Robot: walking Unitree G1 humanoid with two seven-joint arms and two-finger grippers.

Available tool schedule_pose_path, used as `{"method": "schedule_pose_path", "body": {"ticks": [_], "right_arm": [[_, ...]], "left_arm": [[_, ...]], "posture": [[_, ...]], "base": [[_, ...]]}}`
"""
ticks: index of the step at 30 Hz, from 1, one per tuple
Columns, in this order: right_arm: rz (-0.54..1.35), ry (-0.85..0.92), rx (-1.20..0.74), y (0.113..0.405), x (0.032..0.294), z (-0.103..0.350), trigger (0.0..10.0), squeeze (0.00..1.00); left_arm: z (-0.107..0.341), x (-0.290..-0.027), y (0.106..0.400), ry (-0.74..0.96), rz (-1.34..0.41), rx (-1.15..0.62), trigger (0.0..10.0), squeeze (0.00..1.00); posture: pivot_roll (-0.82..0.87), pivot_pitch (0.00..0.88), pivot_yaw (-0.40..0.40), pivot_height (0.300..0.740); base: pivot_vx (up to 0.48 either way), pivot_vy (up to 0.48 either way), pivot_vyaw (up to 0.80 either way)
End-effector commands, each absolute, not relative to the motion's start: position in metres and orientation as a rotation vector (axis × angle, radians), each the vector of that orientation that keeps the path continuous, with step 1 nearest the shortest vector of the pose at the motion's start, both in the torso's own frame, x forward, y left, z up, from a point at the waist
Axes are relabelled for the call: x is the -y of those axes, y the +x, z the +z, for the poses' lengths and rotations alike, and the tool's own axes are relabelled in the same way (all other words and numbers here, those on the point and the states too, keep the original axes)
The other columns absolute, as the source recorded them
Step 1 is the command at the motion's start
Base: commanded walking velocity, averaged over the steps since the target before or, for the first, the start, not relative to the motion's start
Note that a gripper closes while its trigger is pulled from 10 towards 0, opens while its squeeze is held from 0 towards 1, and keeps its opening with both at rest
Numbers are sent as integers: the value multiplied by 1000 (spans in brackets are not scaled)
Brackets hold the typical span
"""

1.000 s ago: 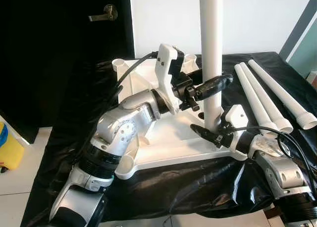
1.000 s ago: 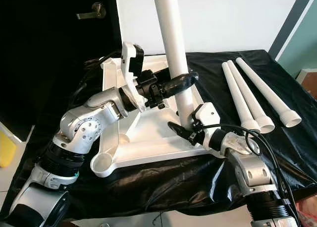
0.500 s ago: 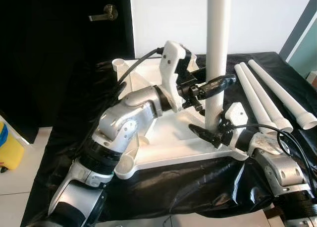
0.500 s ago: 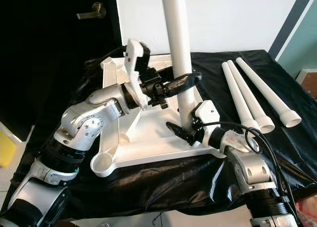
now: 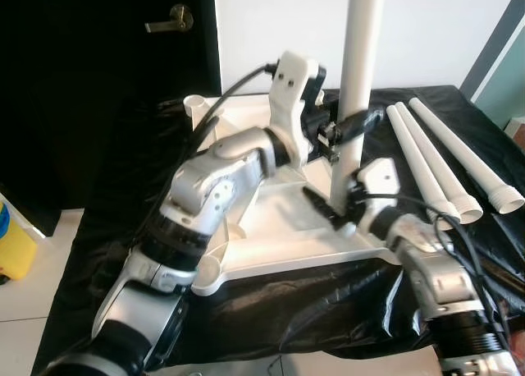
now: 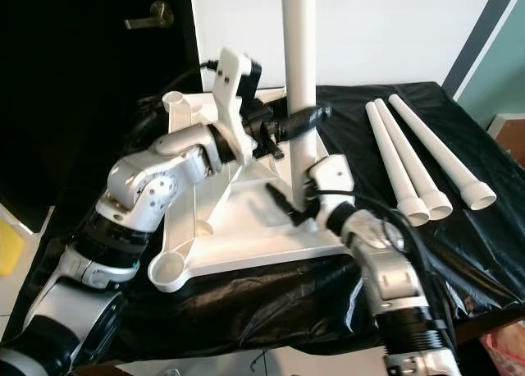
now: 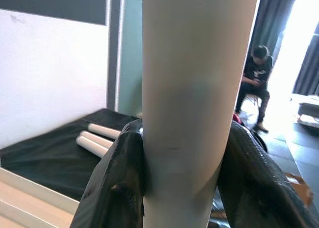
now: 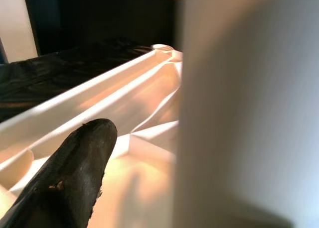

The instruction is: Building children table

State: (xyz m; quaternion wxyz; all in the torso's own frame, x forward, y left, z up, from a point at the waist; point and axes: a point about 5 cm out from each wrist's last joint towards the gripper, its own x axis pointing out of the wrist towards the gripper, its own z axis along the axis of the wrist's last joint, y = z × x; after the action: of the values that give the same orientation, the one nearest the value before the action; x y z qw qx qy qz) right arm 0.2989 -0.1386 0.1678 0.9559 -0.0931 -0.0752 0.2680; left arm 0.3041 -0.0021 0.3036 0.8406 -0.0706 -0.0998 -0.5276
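Tabletop (image 5: 271,228): leg (image 7: 194,88) between left tool (image 5: 354,123) fingers (image 7: 117,178).

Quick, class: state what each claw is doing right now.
Left claw: closed on the upright table leg.
Right claw: at the leg's base; state cannot be told.

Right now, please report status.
Left gripper shut on upright leg. Right gripper at leg's base on tabletop. Three spare legs lie aside.

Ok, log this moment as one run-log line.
left gripper: shut on upright leg | right gripper: at leg base | tabletop: upside down | spare legs: on black cloth
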Motion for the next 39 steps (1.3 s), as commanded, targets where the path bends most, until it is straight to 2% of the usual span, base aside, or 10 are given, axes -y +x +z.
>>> {"method": "schedule_pose_path", "body": {"ticks": [1, 6, 17, 25, 39], "right_arm": [[479, -180, 161, 301, 136, 169, 10000, 0], [356, -108, 147, 304, 128, 164, 10000, 0], [195, -109, 165, 311, 125, 166, 10000, 0], [123, -121, 197, 320, 123, 177, 10000, 0], [112, -143, 180, 320, 119, 175, 10000, 0]], "left_arm": [[310, 1, 308, -151, -1049, 218, 10000, 0], [319, 3, 310, -185, -994, 235, 10000, 0], [322, 14, 302, -182, -997, 238, 10000, 0], [321, 21, 299, -165, -997, 237, 10000, 0], [316, 26, 296, -119, -990, 238, 10000, 0]], "posture": [[14, 0, -38, 740], [20, 0, -41, 740], [22, 0, -40, 740], [27, 0, -47, 740], [27, 0, -51, 740]], "base": [[0, 0, 0], [0, 0, 0], [0, 0, 0], [0, 0, 0], [0, 0, 0]]}}
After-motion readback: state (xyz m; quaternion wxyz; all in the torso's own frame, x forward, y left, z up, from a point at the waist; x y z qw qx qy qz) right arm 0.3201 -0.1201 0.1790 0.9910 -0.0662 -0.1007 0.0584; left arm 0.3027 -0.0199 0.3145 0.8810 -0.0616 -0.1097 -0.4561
